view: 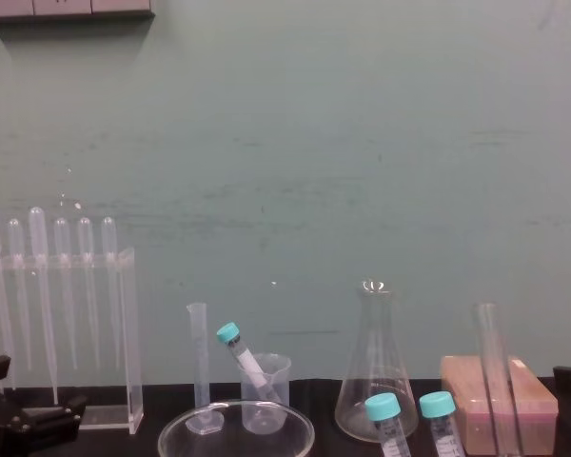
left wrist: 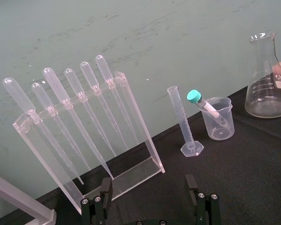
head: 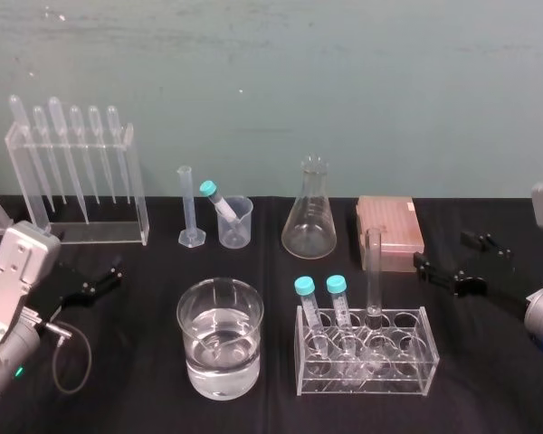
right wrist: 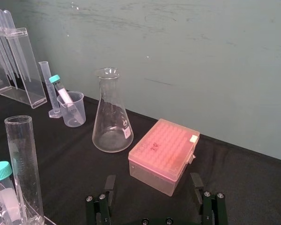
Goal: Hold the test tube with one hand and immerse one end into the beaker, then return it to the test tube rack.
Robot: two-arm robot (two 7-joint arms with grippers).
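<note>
The test tube (head: 373,271) stands upright, rim up, in the clear rack (head: 407,375) — both jaws open, empty.

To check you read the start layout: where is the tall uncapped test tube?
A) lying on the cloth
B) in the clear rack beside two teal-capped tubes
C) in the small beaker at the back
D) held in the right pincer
B: the test tube stands upright in the clear rack beside the teal-capped tubes; left pincer and right pincer sit open at the sides.
</note>
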